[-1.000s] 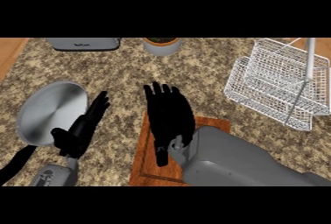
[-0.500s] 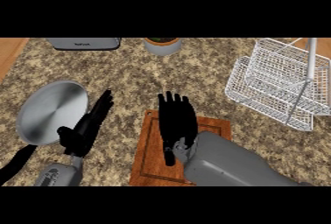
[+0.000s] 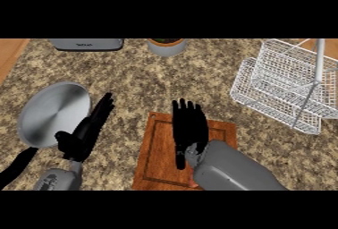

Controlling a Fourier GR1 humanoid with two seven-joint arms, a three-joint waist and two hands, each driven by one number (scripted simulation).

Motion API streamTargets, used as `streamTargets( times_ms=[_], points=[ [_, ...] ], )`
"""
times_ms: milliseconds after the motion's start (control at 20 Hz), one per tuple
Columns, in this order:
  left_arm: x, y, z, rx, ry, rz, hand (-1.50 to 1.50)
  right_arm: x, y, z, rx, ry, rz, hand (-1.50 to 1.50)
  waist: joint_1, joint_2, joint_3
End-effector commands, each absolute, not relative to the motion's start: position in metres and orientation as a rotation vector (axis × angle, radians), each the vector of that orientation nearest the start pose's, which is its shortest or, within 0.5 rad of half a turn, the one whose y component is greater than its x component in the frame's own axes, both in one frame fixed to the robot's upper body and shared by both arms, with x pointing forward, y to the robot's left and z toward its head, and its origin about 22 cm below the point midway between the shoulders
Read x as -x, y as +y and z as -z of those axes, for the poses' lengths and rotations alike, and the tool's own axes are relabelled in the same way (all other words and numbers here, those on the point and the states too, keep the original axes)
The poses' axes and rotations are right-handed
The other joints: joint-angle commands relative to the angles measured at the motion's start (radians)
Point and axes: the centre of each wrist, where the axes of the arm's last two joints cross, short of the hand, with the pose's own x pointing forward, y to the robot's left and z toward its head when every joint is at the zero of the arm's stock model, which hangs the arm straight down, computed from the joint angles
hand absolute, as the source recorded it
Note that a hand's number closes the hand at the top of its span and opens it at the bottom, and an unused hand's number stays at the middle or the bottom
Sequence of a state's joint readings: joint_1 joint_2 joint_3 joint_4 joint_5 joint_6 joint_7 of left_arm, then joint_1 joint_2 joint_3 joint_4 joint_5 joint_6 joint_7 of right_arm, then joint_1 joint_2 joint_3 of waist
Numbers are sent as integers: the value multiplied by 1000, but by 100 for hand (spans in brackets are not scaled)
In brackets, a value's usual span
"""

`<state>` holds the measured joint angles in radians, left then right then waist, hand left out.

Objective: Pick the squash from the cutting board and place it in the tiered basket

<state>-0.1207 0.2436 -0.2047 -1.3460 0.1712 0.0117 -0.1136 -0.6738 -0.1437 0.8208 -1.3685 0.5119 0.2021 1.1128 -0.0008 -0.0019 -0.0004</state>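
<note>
We have drawn our right hand (image 3: 188,123), fingers spread flat, back over the brown wooden cutting board (image 3: 158,152), hiding the squash, so no grasp yet

A speckled granite counter (image 3: 152,80) is seen from above, edged by wood (image 3: 10,53) at left, with a toaster (image 3: 86,44) set along the far edge.

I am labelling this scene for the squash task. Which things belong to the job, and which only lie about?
For the job: cutting board, tiered basket, right hand open over the board. The squash cannot be seen.

Lying about: pan, pot, grey appliance, resting left hand.
</note>
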Motion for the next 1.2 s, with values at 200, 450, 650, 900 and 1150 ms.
streamTargets(
  times_ms=[200,450,650,900,1150],
  points=[
    [-267,244,12,77,-1536,235,0,-274,-38,-47,865,-736,-1244,-150,3,1,0],
    [-261,246,22,81,-1541,217,0,-270,-49,-50,835,-743,-1264,-150,0,0,0],
    [-260,231,27,61,-1522,230,0,-278,-44,-32,829,-742,-1265,-150,3,1,0],
    [-270,220,30,74,-1533,243,0,-285,-50,-12,745,-911,-1194,150,4,3,1],
    [-273,240,15,86,-1539,244,0,-290,-39,-22,783,-1001,-1220,150,7,2,0]
  ],
)
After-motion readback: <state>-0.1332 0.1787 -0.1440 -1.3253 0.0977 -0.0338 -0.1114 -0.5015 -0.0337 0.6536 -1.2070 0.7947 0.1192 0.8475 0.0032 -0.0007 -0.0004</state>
